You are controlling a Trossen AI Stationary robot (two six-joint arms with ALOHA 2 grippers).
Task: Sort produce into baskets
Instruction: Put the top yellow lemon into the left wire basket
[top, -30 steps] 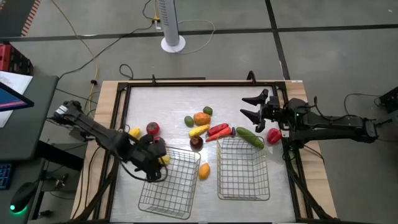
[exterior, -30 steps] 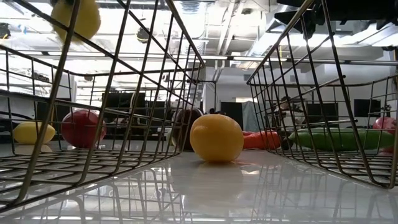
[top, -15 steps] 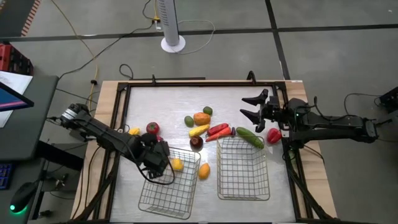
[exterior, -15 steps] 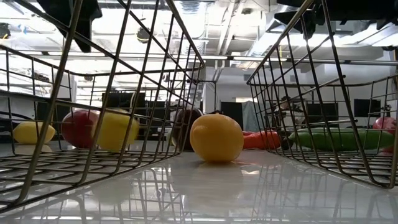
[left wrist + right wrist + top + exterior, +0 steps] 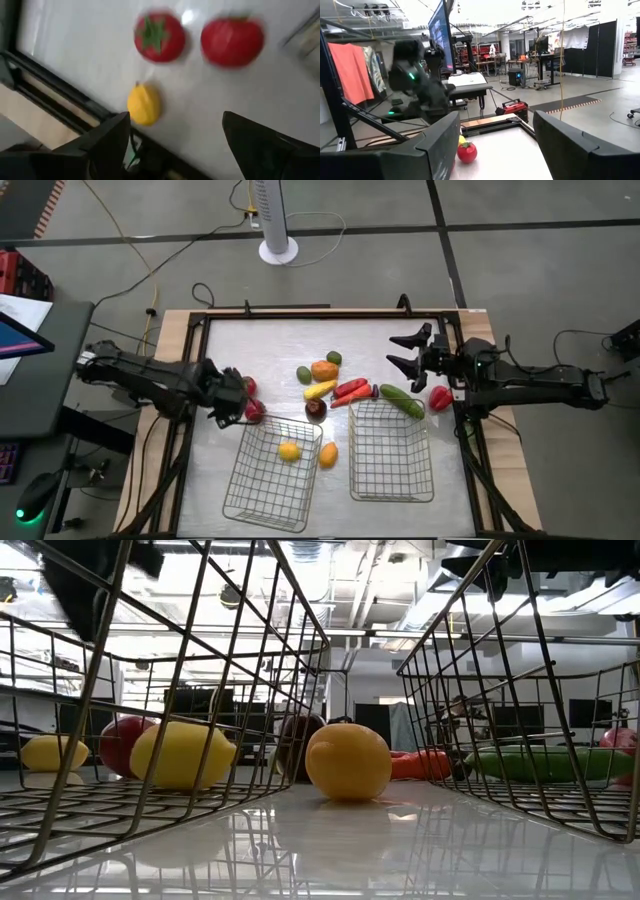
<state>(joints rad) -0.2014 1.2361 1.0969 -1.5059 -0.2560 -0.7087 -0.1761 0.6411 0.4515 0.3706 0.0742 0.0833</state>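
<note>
Two wire baskets (image 5: 272, 472) (image 5: 391, 451) sit at the table's near edge; a yellow fruit (image 5: 289, 450) lies inside the left one. The left gripper (image 5: 232, 402), fingers spread and empty, hovers by two red pieces (image 5: 252, 408). The right gripper (image 5: 402, 352), also spread, waits far right.

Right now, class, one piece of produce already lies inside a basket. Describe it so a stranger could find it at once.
Start at the two wire baskets on the white table and take the left basket. Near its far end lies one small yellow fruit, lemon-like. It is the only piece inside the wires; the similar orange-yellow fruit sits outside, in the gap between the baskets.
</note>
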